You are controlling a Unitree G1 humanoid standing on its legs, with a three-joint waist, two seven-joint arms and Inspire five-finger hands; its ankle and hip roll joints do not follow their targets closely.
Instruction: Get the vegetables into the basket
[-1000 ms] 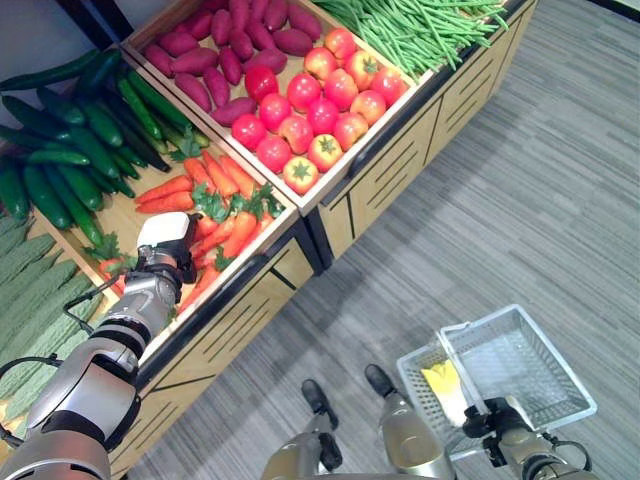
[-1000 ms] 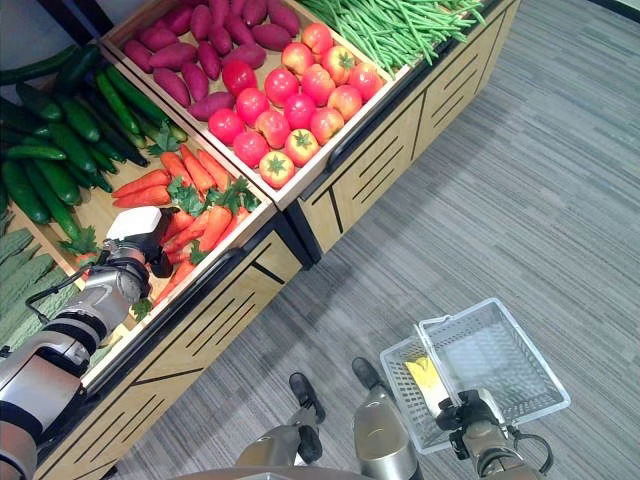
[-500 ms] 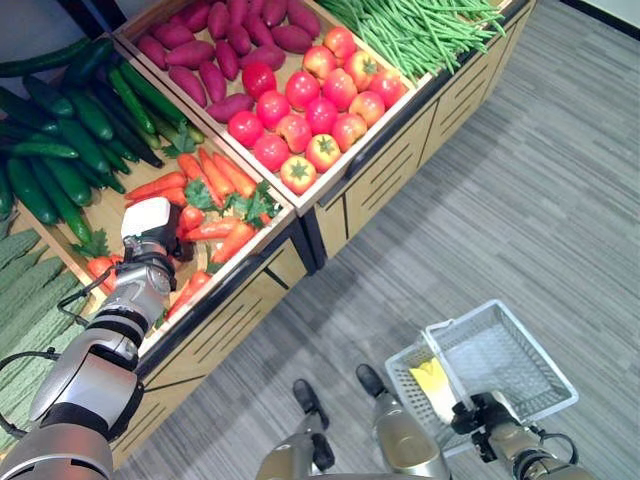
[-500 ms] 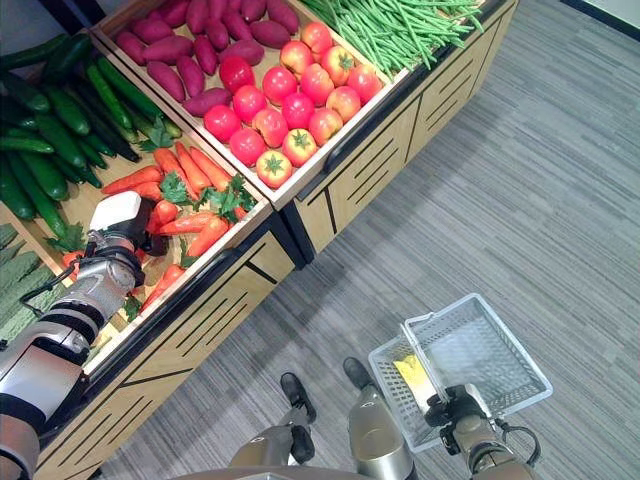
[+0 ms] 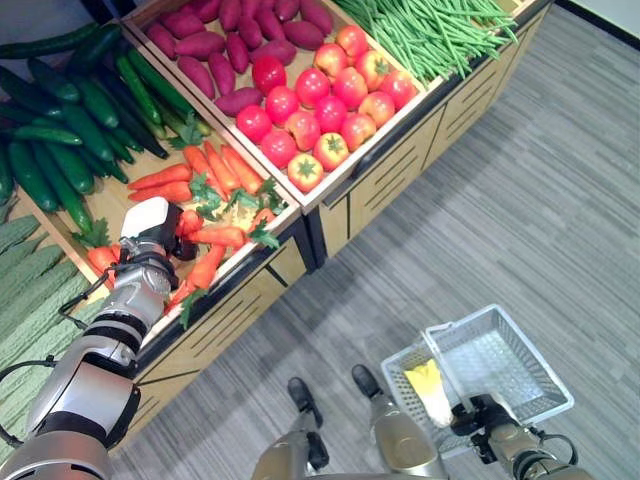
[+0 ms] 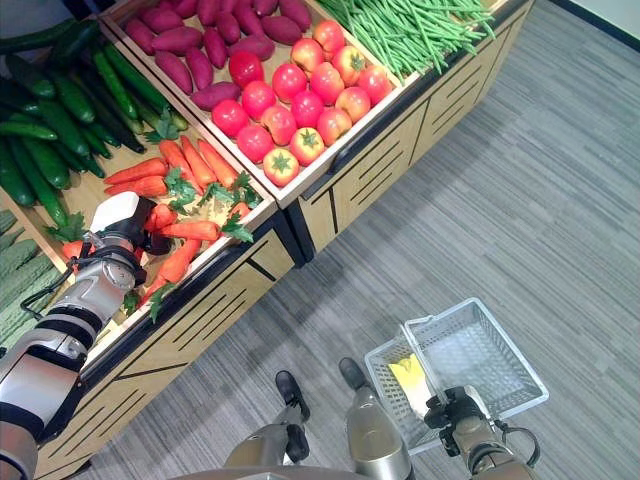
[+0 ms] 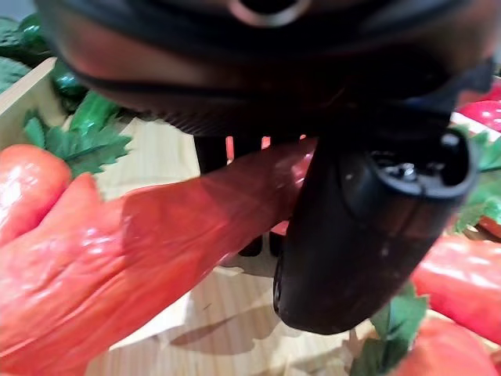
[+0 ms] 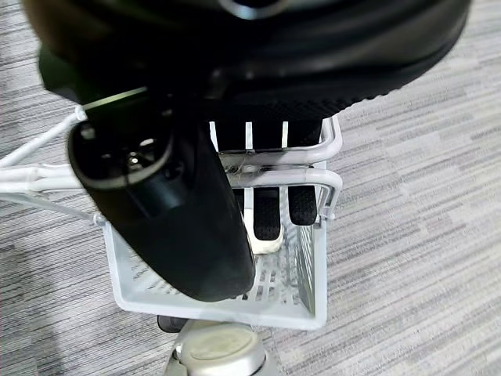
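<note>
My left hand (image 5: 152, 246) is over the carrot bin (image 5: 130, 205) of the wooden stand, shut on a carrot (image 5: 216, 237). The carrot sticks out sideways from the hand, its green leaves (image 5: 265, 236) toward the bin's front edge. The left wrist view has the carrot (image 7: 156, 243) pinched between my thumb (image 7: 360, 235) and fingers. More carrots (image 5: 205, 165) lie in the bin. My right hand (image 5: 480, 420) is low at the right, shut on the handle of a white wire basket (image 5: 520, 372), seen close in the right wrist view (image 8: 313, 235). A yellow item (image 5: 428, 384) lies in the basket.
The stand also holds tomatoes (image 5: 320, 100), sweet potatoes (image 5: 220, 40), green beans (image 5: 430, 30), cucumbers (image 5: 70, 120) and bumpy green gourds (image 5: 30, 290). Grey carpet floor (image 5: 520, 200) spreads between the stand and the basket.
My left hand has closed on a carrot, so it now juts out sideways. The camera has shifted a little. The basket stays in my right hand.
</note>
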